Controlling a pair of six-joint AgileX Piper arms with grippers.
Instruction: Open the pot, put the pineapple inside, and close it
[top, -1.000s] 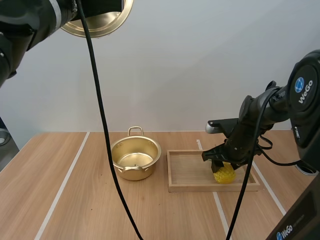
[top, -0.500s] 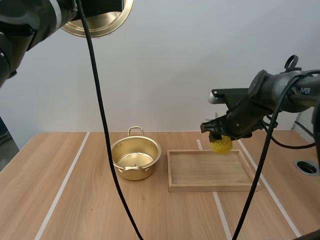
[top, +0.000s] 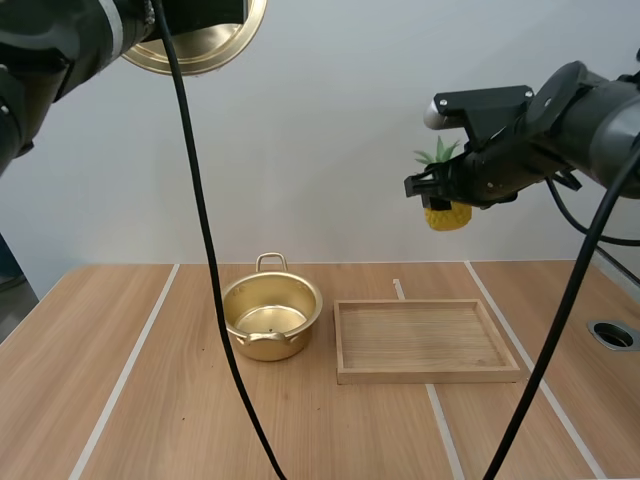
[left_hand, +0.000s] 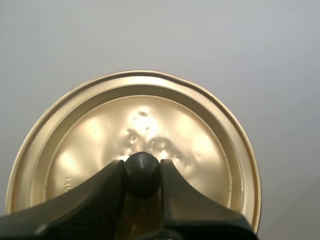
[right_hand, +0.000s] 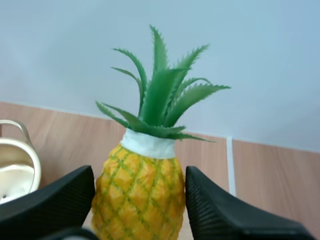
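High: right gripper pinching pineapple, now lifted off tray to well above it; pot open, carry-over next
Left wrist: left gripper clamped on lid knob
Right wrist: fingers squeeze pineapple body

Looks like a lab: tape-marked table, plain white wall.

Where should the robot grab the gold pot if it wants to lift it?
Judging by its shape, by the far loop handle, coming straight down from above: the pot sits upright and open, and that handle sticks out from the rim.
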